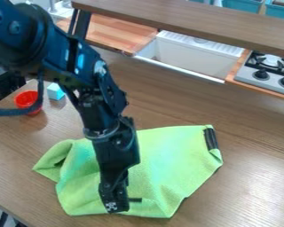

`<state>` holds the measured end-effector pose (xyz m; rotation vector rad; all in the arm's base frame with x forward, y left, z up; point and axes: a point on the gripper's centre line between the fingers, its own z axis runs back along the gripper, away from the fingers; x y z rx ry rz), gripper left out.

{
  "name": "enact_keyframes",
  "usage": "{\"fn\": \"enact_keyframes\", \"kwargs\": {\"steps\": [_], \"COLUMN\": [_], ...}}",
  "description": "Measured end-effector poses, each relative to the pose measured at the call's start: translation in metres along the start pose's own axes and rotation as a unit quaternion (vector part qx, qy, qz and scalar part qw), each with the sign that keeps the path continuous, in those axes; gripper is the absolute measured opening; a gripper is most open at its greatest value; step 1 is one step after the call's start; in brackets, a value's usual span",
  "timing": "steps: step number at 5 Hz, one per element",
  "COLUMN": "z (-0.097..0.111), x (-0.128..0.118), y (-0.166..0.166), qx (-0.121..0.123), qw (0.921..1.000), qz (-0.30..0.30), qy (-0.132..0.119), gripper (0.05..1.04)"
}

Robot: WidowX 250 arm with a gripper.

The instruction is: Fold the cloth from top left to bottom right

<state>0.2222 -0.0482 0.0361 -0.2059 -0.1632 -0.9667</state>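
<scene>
A green cloth [168, 159] lies spread on the brown table, with its left corner curled over and rumpled and a black strip along its upper right edge. The black gripper [117, 205] points down over the lower middle part of the cloth, close to its bottom edge. A short dark piece shows against the cloth just right of the gripper's tip. The arm comes in from the upper left and hides a band of the cloth's left half.
Toward the upper left of the table [251, 146] stand a red bowl [27, 101] and a light blue block [55, 91], near the arm. Behind the table are a white sink [191, 55] and a stove [269, 73], with a wooden shelf [186, 15] across the top.
</scene>
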Motion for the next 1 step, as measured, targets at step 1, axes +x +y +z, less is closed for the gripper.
{"fn": "enact_keyframes", "kwargs": {"steps": [1], "z": [0.0196], "x": [0.0045], "y": [-0.0031], "qx": [-0.010], "qw": [0.9997], "qz": [-0.004], "qy": [-0.020], "gripper": [1.000]}}
